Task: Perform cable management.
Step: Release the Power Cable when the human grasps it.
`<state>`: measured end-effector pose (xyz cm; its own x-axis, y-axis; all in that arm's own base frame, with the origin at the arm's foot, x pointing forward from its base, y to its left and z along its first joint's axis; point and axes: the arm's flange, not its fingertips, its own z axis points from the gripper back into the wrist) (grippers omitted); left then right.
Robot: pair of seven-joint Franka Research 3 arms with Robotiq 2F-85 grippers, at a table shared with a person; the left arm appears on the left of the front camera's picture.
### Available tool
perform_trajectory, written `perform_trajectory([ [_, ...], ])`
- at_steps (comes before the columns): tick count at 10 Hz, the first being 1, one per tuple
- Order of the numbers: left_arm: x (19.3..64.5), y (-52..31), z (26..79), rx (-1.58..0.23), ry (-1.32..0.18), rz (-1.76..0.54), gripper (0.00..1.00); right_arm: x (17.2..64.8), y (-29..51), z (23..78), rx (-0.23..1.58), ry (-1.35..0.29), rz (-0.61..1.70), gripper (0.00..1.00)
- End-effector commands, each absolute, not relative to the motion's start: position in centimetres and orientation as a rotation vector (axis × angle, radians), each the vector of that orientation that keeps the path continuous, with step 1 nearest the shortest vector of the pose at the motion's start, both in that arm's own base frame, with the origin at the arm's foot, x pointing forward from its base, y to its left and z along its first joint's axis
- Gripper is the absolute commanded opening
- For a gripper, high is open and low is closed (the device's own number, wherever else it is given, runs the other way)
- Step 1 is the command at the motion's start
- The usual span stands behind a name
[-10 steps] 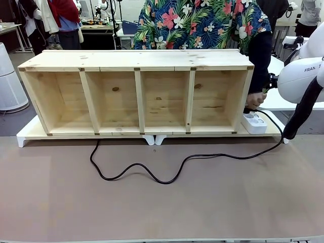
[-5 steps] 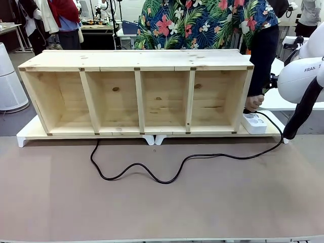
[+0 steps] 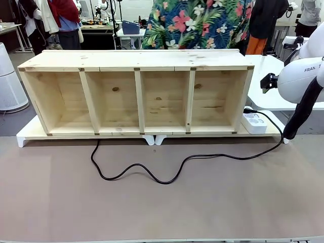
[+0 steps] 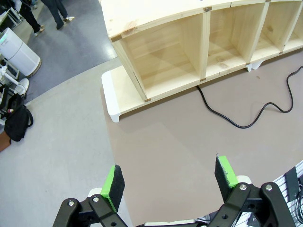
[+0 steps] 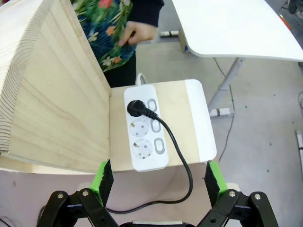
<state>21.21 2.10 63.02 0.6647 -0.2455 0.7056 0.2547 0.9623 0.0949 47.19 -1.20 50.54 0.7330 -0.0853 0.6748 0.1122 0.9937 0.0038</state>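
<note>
In the front view, the power strip (image 3: 253,122) is partly hidden behind the wooden shelf (image 3: 136,96). The cable (image 4: 246,118) is cut off by the left wrist view's right edge. The person (image 3: 197,23) is cropped at the top edge.

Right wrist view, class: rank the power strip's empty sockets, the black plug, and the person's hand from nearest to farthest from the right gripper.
From the right gripper, open at the bottom edge:
1. Empty sockets, on the white power strip's near end, just ahead.
2. Black plug, in the strip's far socket.
3. Person's hand, beyond the shelf's end, near the top.
</note>
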Motion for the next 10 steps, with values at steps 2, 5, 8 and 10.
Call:
perform_trajectory([
  [2,21.22,2.21,63.0,-0.015,-0.795,-0.278,1.0,47.22,-1.25,50.42,-0.035,-0.734,-0.116,1.0],
  [5,21.22,2.21,63.0,-0.015,-0.795,-0.278,1.0,47.22,-1.25,50.42,-0.035,-0.734,-0.116,1.0],
  [8,21.22,2.21,63.0,-0.015,-0.795,-0.278,1.0,47.22,-1.25,50.42,-0.035,-0.734,-0.116,1.0],
  [10,21.22,2.21,63.0,-0.015,-0.795,-0.278,1.0,47.22,-1.25,50.42,-0.035,-0.734,-0.116,1.0],
])
